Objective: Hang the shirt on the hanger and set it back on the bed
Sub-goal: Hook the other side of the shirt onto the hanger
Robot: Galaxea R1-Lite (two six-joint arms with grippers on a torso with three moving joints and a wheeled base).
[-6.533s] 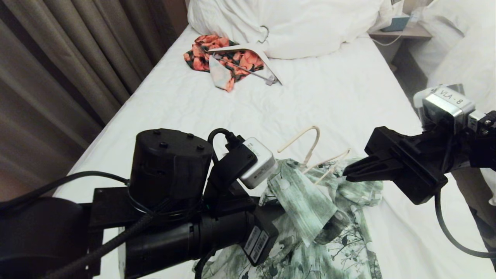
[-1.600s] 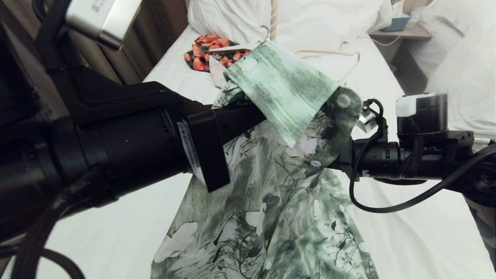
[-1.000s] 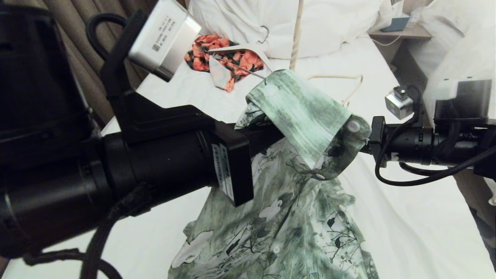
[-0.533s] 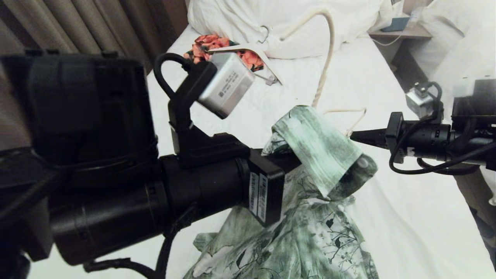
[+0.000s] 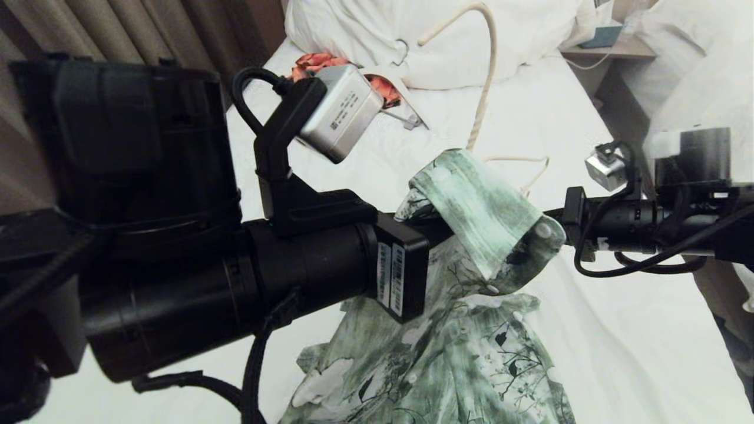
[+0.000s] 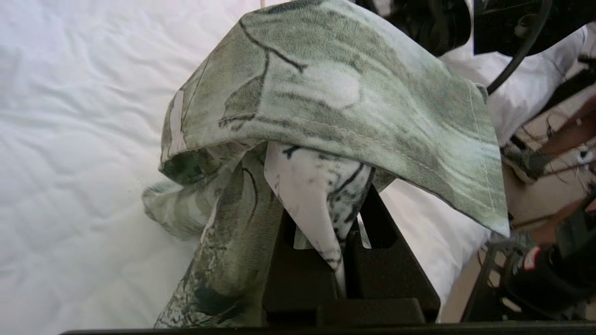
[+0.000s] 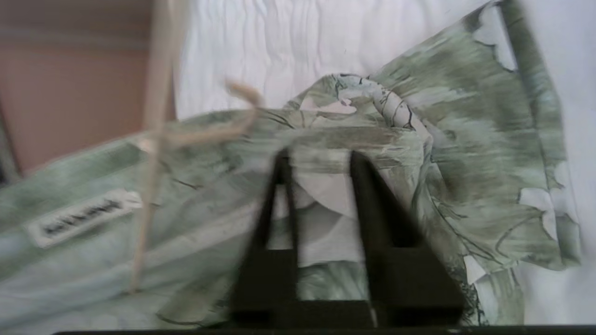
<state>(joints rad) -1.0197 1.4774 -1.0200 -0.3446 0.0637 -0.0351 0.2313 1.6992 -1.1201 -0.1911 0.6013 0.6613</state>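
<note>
Shirt [image 5: 459, 330] hangs lifted above the bed [image 5: 618, 330], its collar pinched in the closed left gripper [image 6: 342, 260]; right gripper [image 7: 321, 160], jaws narrowly parted, sits at the fabric. Hanger [image 5: 488, 76] stands inside the neck, hook up. Laying down remains; shoulder seating unclear.

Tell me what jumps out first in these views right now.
The green shirt hangs lifted over the bed, its collar pinched in the left claw, hem trailing on the sheet. The cream hanger rises from the collar, hook up. The right claw, jaws parted, points at the shirt; an orange floral garment lies near the pillows.
</note>
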